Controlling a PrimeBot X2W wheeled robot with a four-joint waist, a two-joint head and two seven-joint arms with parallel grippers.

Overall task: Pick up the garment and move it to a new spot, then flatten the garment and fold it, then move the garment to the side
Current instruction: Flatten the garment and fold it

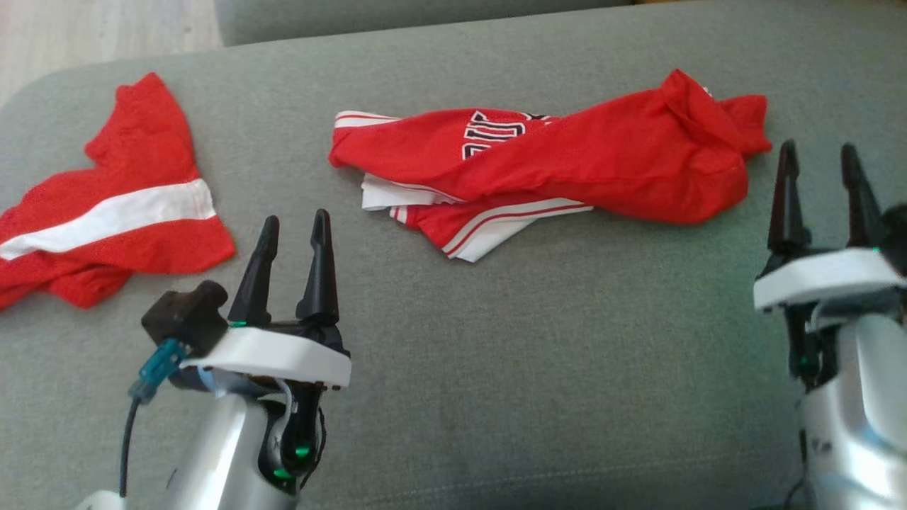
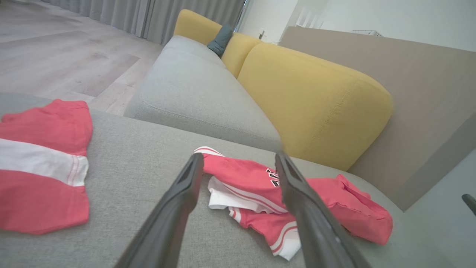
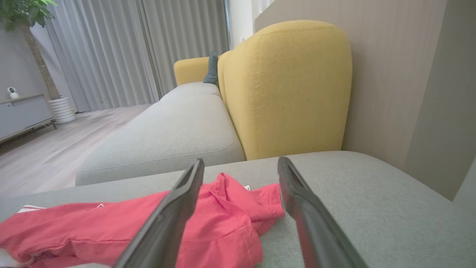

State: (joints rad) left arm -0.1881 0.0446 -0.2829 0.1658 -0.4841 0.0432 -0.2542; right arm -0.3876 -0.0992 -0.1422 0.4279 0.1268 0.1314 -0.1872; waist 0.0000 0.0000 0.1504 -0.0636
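Where grey cushion [image 1: 567, 354] spreads, crumpled red garment [image 1: 567, 163], yellow backrest [image 2: 316, 100]

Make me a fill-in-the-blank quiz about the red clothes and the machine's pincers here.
The crumpled jersey lies on a ___ cushion.
The striped garment at the left has a ___ band across it.
The left pincer and right pincer both stand ___, holding nothing.
The sofa backrest is ___.
Missing words: grey; white; open; yellow.

Grey fabric cushion [image 1: 496, 368] with a crumpled red jersey [image 1: 567, 163] mid-surface and a red-and-white garment [image 1: 106, 212] at left
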